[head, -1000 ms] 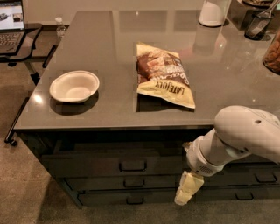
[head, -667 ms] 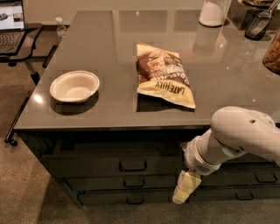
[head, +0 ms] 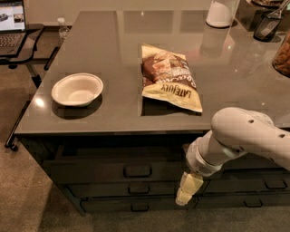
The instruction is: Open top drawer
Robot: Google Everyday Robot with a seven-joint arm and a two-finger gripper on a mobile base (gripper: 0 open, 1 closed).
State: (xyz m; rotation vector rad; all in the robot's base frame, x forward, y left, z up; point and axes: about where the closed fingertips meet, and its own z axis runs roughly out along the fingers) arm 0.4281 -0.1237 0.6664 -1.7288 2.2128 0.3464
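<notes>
The top drawer (head: 90,171) is a wide dark grey front just under the countertop, with a small rectangular loop handle (head: 137,171) at its middle. A dark gap shows above the front. My gripper (head: 182,198) hangs down from the white arm (head: 240,136) in front of the drawers. It is to the right of the handle and a little lower, not touching it.
A white bowl (head: 77,89) and a chip bag (head: 170,78) lie on the grey countertop (head: 113,41). A white container (head: 220,11) stands at the back. Shallower drawers (head: 138,189) lie below, and narrower ones (head: 276,183) to the right. A laptop stand (head: 18,31) is at far left.
My gripper and arm have shifted slightly to the left, towards the handle. The drawer front has not moved.
</notes>
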